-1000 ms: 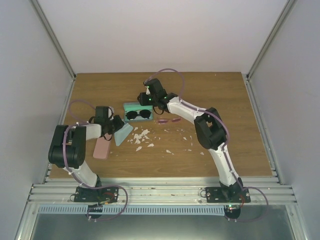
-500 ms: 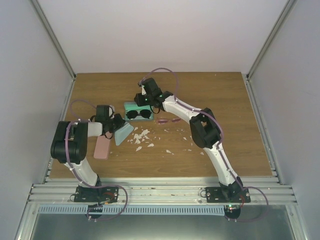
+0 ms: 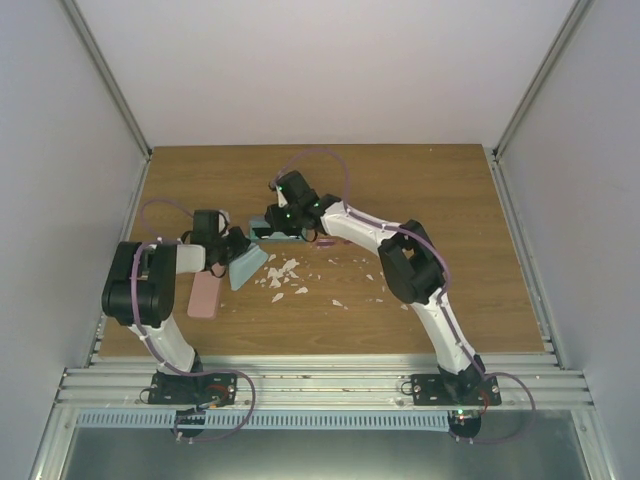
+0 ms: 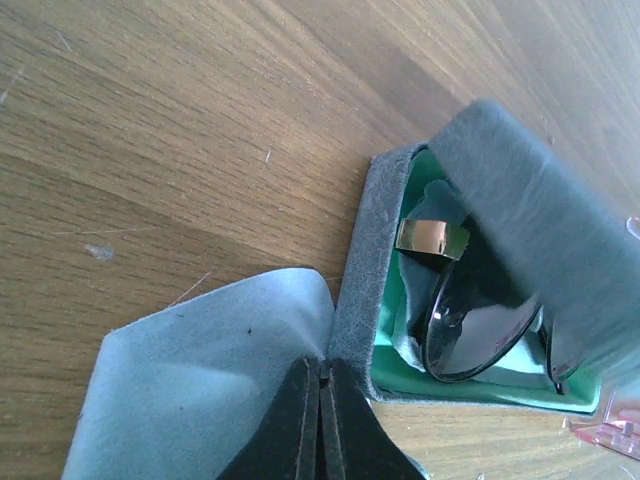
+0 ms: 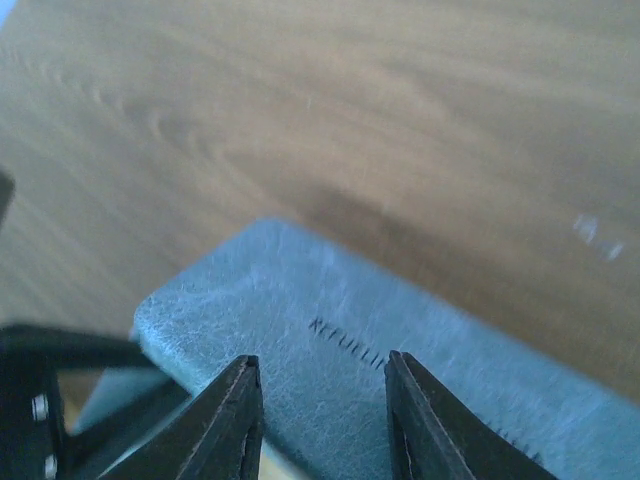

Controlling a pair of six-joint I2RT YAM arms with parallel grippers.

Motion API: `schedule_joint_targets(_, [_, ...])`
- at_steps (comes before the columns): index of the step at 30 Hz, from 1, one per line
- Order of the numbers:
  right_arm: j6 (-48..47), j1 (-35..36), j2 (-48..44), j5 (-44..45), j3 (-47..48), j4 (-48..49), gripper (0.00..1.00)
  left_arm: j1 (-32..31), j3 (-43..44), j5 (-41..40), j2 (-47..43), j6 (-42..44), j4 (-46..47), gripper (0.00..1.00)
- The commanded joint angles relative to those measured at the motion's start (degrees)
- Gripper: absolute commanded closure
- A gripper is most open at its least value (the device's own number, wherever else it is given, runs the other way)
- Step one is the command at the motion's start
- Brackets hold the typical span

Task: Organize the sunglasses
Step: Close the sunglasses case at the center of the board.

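The dark sunglasses [image 4: 470, 338] lie folded inside the blue-grey case [image 4: 352, 300], on its green lining, with one dark lens and the thin black rim showing from your left wrist camera. The lid [image 4: 530, 225] stands tilted low over them, so the far half of the pair is hidden. A small gold-coloured clasp [image 4: 432, 236] shows at the case's inner edge. The case sits a little left of the middle of the table [image 3: 420, 190].

The pink sunglasses [image 4: 612, 428] lie on the wood just outside the case, on its right side. Only a corner of them shows from your left wrist camera, but in the top view much of them shows just below your right arm.

Your right gripper [image 5: 320, 365] is over the lid, fingers parted about a finger's breadth. The lid's outer blue-grey face and its printed lettering show between them. It has hold of nothing that you can see, and you cannot tell whether the tips touch the lid.

Your left gripper [image 4: 320, 372] is just beside the case's left end. Its jaws are pressed together with only a hairline between them, their tips at the edge of the cloth [image 4: 190, 390]. That light blue cloth spreads out below the gripper and reaches the case's wall.

The pink case [image 3: 205, 296] lies closed near the left arm, apart from the cloth. White scraps [image 3: 285, 272] are scattered on the wood in front of the blue-grey case.
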Motion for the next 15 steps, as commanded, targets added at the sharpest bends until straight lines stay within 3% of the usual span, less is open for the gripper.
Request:
schedule_joint_targets(1, [1.0, 2.9, -2.4, -1.7, -6.5, -3.1, 0.65, -1.3, 0.2, -1.3, 2.1, -0.2, 0.8, 1.0])
schedule_joint_targets(10, [-3.0, 2.0, -10.0, 5.0, -7.4, -4.1, 0.59, -1.3, 1.4, -3.6, -4.1, 2.1, -3.5, 0.98])
schedule_joint_targets(13, [-4.9, 2.0, -12.8, 7.0, -9.3, -5.6, 0.53, -1.4, 2.8, -5.4, -8.9, 3.9, -7.5, 0.93])
schedule_joint_targets(15, [-5.3, 1.9, -15.2, 7.3, -12.0, -5.7, 0.49, -1.4, 3.5, -7.0, -12.3, 5.3, -10.6, 0.85])
